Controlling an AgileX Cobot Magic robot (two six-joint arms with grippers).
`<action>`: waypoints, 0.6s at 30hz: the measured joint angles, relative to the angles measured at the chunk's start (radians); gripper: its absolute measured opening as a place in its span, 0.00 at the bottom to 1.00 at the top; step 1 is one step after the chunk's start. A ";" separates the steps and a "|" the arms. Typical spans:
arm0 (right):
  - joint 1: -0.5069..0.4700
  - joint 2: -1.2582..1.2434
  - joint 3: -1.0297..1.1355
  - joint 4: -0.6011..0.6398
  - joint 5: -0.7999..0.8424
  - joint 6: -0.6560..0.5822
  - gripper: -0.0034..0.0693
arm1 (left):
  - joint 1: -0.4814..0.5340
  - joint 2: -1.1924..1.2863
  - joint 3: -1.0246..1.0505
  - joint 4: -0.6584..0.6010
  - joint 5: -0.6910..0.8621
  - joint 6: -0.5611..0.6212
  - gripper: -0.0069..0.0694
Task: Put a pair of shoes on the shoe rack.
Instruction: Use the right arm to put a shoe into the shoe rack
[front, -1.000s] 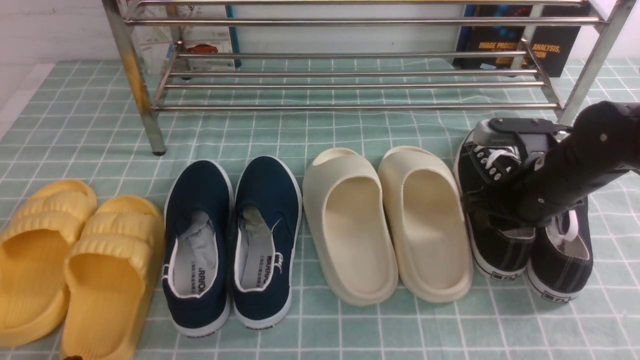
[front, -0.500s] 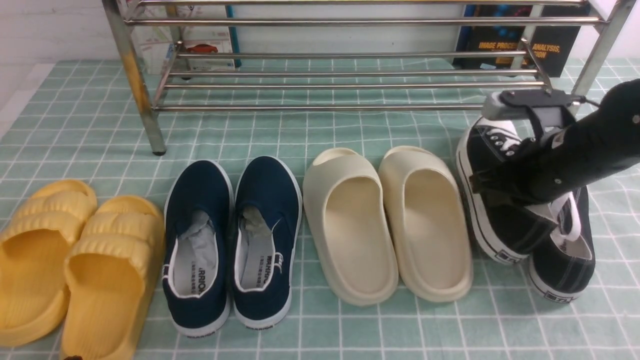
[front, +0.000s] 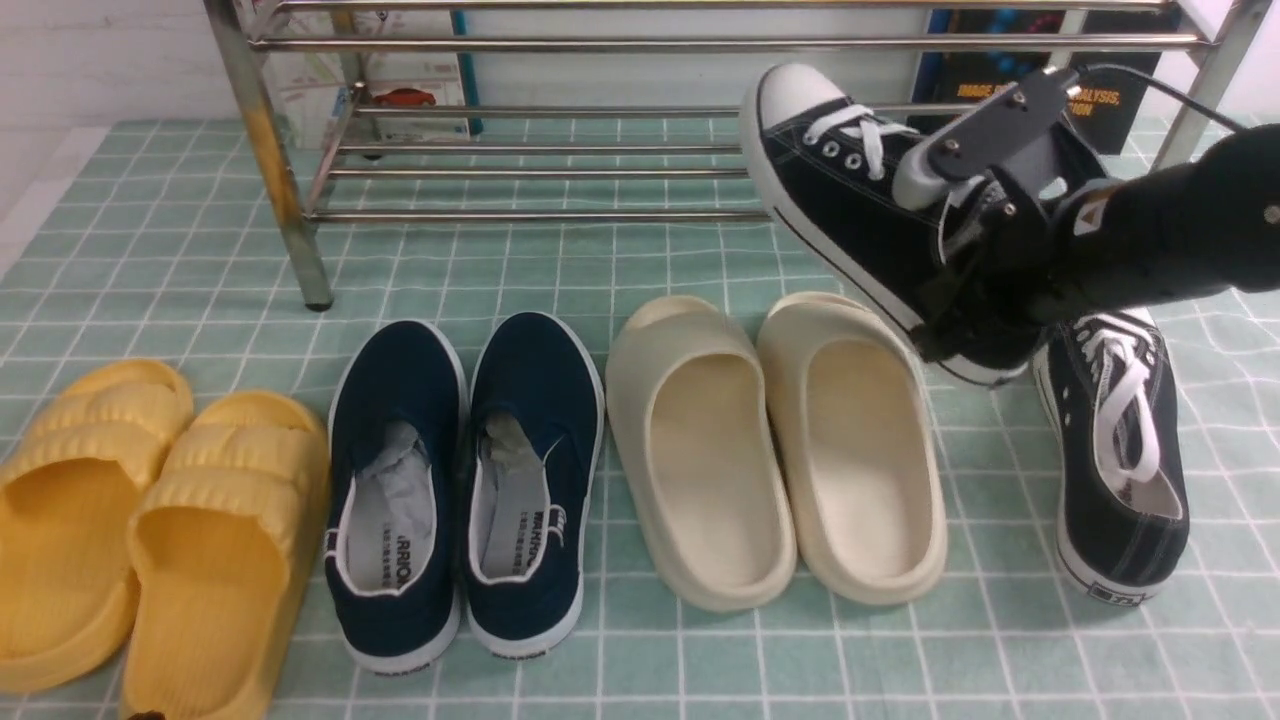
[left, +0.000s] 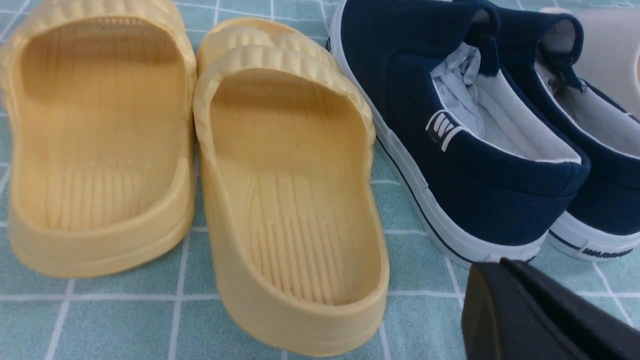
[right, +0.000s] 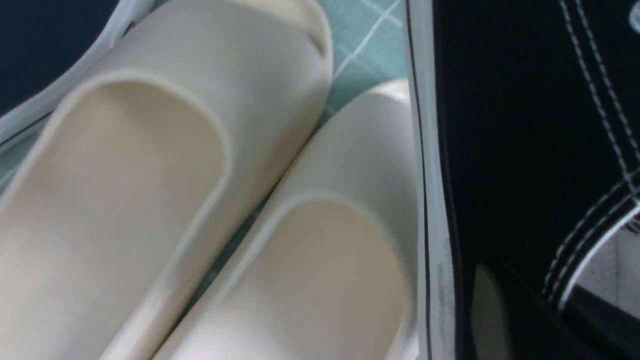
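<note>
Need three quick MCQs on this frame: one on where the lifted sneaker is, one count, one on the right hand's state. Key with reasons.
1. Where is the lifted sneaker?
A. In the air before the shoe rack
B. On the rack's top shelf
C. Flat on the checked cloth

2. How many shoes rest on the cloth?
A. Five
B. Seven
C. Eight

3. The right hand is:
A. open and empty
B. shut on the lifted sneaker
C. out of view

Key:
1 A, it hangs tilted above the cloth, on no shelf.
2 B, three full pairs plus the other black sneaker.
3 B, it clamps the sneaker's heel end.
</note>
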 joint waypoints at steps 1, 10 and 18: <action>-0.006 0.023 -0.019 -0.004 0.012 0.000 0.07 | 0.000 0.000 0.000 0.000 0.000 0.000 0.08; -0.066 0.227 -0.228 -0.010 0.022 0.123 0.07 | 0.000 0.000 0.000 0.000 0.000 0.000 0.08; -0.075 0.312 -0.318 -0.024 -0.012 0.169 0.07 | 0.000 0.000 0.000 0.000 0.000 0.000 0.08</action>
